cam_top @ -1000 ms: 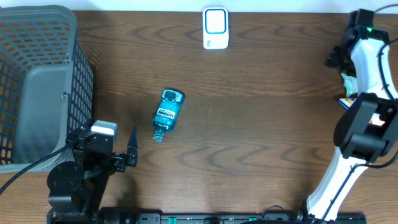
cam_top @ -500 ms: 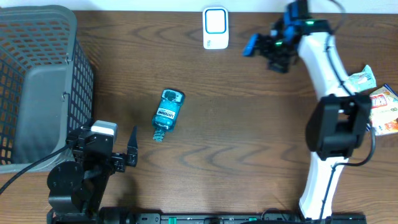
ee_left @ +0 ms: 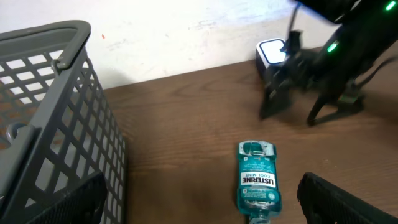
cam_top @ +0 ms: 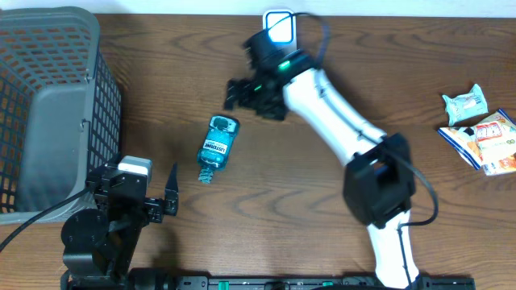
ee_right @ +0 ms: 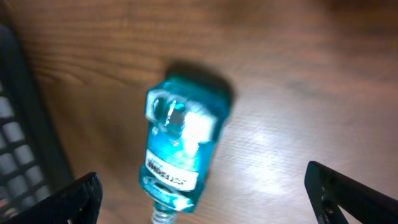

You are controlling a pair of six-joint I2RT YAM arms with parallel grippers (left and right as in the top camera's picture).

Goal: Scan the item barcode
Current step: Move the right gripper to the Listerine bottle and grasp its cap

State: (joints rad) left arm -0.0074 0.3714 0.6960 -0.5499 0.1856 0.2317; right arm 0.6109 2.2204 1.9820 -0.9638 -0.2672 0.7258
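A teal mouthwash bottle (cam_top: 218, 149) lies on its side on the wooden table, cap toward the near edge. It also shows in the left wrist view (ee_left: 256, 180) and the right wrist view (ee_right: 180, 149). The white scanner (cam_top: 280, 36) stands at the far edge, partly behind the right arm. My right gripper (cam_top: 246, 98) hangs open just beyond the bottle's base, holding nothing; in its own view (ee_right: 211, 205) the bottle sits between and ahead of its fingers. My left gripper (cam_top: 141, 193) rests open near the front left, empty, with the bottle ahead of it (ee_left: 202, 208).
A grey mesh basket (cam_top: 48, 113) fills the left side, close to the left gripper (ee_left: 50, 124). Snack packets (cam_top: 480, 129) lie at the right edge. The right arm stretches diagonally across the middle of the table.
The right arm has swung from the far right across the table to the left, ending just beyond the bottle's base. The snack packets are now uncovered. The left arm and bottle have not moved.
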